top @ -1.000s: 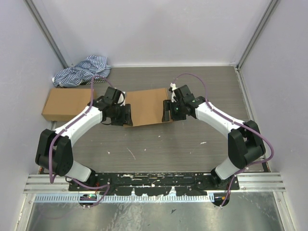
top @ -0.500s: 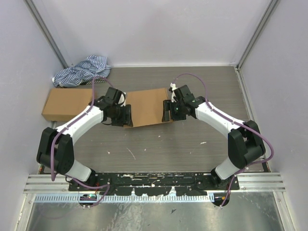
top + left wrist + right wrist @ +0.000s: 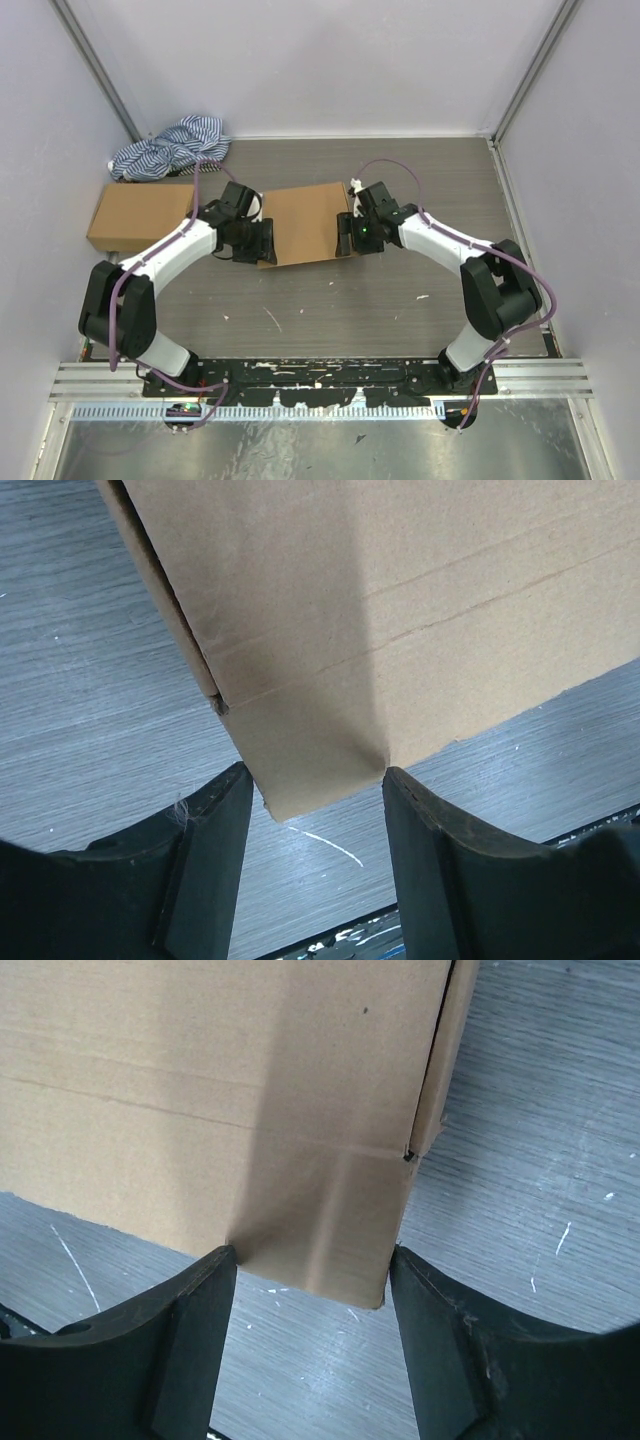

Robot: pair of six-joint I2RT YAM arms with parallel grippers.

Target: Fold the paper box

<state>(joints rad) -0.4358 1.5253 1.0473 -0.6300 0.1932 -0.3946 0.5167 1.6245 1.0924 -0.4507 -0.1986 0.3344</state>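
My left hand [image 3: 315,780] and right hand [image 3: 312,1260] each pinch a near corner of the paper box [image 3: 305,222]; it seems light, stiff, crushable.

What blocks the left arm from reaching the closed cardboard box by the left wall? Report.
Probably yes: nothing stands between the cardboard box and it, but the left gripper grips the paper box.

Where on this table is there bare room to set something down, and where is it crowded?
Bare: the far right stretch between the right arm, back wall and right wall; also the near strip between the paper box and the arm bases. Crowded: the far left, with the striped cloth and closed cardboard box.
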